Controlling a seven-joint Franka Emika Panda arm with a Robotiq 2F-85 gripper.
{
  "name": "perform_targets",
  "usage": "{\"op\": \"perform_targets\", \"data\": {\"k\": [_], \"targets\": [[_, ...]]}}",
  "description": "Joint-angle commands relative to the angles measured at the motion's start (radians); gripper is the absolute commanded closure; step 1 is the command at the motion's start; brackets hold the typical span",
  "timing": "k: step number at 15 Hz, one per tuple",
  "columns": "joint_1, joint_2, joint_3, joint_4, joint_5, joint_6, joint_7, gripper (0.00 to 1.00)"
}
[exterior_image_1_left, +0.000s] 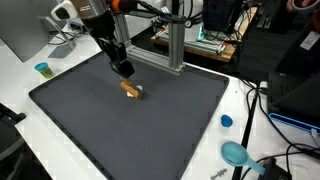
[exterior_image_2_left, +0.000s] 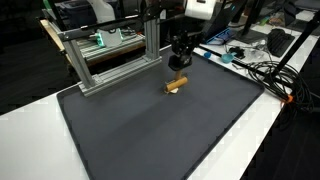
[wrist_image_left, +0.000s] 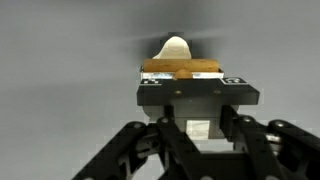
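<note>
Left to right in an exterior view: a small teal cup (exterior_image_1_left: 42, 69) sits off the mat at far left, well apart from the action. The claw (exterior_image_1_left: 122, 68) hangs over the far-left part of the dark surface (exterior_image_1_left: 130, 135). The wooden piece (exterior_image_1_left: 132, 90) is held between the claw's fingers, its lower part still down at the surface. The aluminium frame (exterior_image_1_left: 176, 45) stands at the far edge, right of both. The claw's fingers are closed on the piece. The wrist view shows only its black body, with the wooden piece at the tip and a pale rounded bit (wrist_image_left: 177, 45) beyond; whether that bit is attached is unclear. This reads as the piece already grasped but not lifted clear. My take: the claw already holds it, so there is no grasp left to make. The piece looks small and light. The frame is near, so keep moves vertical.
</note>
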Motion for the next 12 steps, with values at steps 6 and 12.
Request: {"op": "perform_targets", "data": {"k": [6,12], "targets": [[-0.025,0.054,-0.006,0.016,0.026,0.006,-0.023,0.79],[-0.042,0.087,0.007,0.025,0.072,-0.033,-0.075,0.79]]}}
